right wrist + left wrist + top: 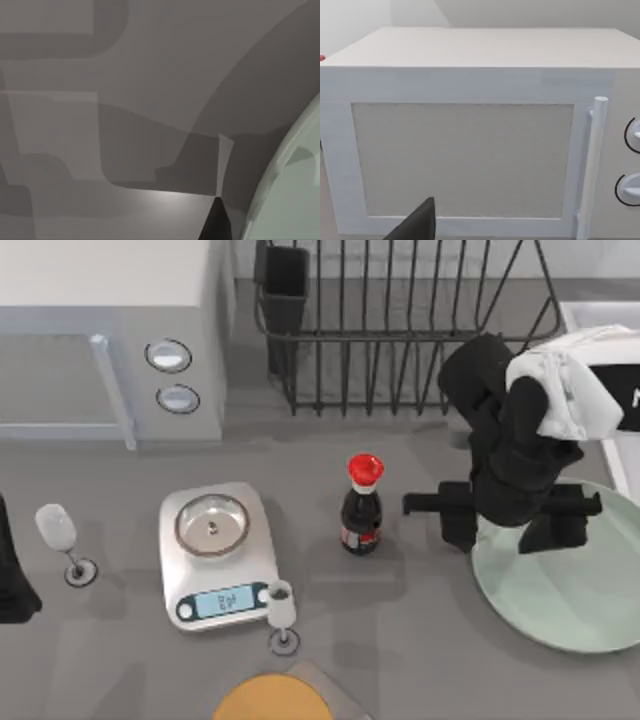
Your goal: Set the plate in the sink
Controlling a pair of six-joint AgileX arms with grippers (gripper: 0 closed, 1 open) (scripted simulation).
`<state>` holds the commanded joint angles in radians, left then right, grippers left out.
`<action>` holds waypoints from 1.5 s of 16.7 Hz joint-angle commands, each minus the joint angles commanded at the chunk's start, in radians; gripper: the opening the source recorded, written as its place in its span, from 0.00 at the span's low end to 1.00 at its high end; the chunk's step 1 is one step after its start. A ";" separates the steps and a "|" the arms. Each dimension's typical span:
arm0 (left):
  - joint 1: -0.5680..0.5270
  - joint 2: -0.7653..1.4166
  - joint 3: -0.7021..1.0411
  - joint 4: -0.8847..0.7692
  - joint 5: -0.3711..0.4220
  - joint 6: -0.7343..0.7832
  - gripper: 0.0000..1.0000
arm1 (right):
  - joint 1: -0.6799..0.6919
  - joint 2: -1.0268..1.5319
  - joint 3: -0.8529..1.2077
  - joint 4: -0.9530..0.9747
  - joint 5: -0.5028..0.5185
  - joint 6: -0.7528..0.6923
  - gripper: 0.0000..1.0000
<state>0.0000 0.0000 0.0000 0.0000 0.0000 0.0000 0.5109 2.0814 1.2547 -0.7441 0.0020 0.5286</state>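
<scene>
A sauce bottle stands beside our right gripper, finger state unclear, over the plate rim.

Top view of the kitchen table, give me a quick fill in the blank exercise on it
1. The plate lies at the table's ____ side.
2. The right gripper hangs over the plate's ____ edge.
3. The bottle has a ____ cap.
4. The kitchen scale stands in front of the ____.

Missing words: right; left; red; microwave
</scene>
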 joint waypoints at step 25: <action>0.000 0.000 0.000 0.000 0.000 0.000 1.00 | -0.055 -0.066 0.812 -0.780 0.029 -0.003 0.00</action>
<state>0.0000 0.0000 0.0000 0.0000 0.0000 0.0000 0.4561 2.0152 2.0670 -1.5239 0.0313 0.5258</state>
